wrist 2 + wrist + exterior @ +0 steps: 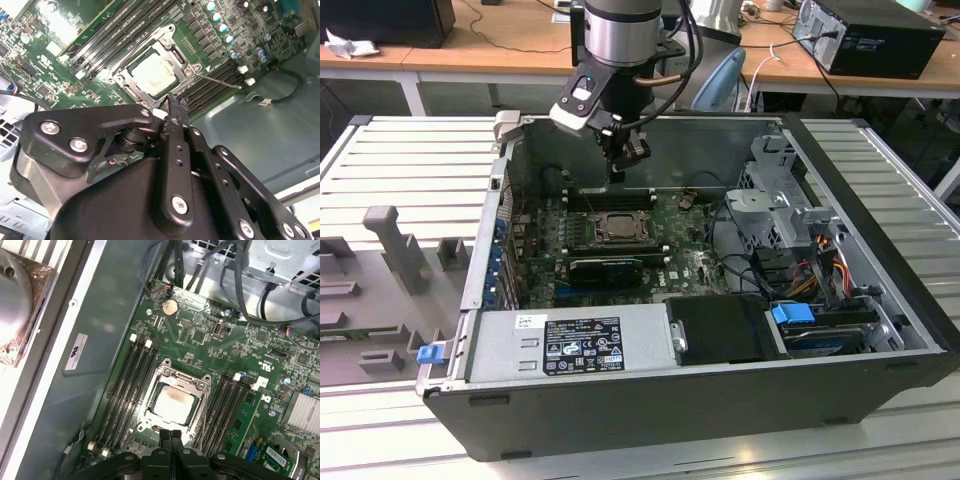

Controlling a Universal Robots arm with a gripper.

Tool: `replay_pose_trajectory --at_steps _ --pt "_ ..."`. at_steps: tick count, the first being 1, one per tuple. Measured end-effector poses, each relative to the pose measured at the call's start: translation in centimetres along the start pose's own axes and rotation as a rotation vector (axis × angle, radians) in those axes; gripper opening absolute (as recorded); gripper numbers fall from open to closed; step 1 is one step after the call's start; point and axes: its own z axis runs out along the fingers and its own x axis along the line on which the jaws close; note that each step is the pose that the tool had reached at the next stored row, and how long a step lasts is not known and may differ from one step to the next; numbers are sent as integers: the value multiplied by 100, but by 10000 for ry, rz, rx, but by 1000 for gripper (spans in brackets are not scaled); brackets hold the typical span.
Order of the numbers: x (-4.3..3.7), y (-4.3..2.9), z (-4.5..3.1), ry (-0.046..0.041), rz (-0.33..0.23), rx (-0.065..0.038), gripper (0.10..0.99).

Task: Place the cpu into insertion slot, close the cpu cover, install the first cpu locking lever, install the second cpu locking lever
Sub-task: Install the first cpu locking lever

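The black two-fingered claw [171, 435] hangs with its fingertips pressed together on nothing, over one edge of the square, dark, metal-edged insertion slot [161, 371]. Long black memory slots [127, 385] run along two opposite sides of the insertion slot. Beyond it from the claw lie a round silver coin battery [170, 306] and a bundle of dark cables [176, 265]. In the second wrist view a thin silver wire lever [222, 81] reaches out from a corner of the insertion slot across the memory slots. Nothing lies between the claw and the insertion slot.

The cpu [172, 402], a small flat square chip with a silver-grey top, sits level in the insertion slot, its edges parallel to the memory slots. The cpu cover [181, 380], a thin metal frame plate, lies flat over it, and the chip shows through its window.

The insertion slot sits in the green motherboard [200, 340], inside the open dark grey computer case [720, 410] on the pale slatted table [410, 160].
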Motion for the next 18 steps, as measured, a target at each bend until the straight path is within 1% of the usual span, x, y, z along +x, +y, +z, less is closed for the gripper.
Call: replay_pose_trajectory --at_steps 18 --pt "0 0 0 17 -769 47 106"
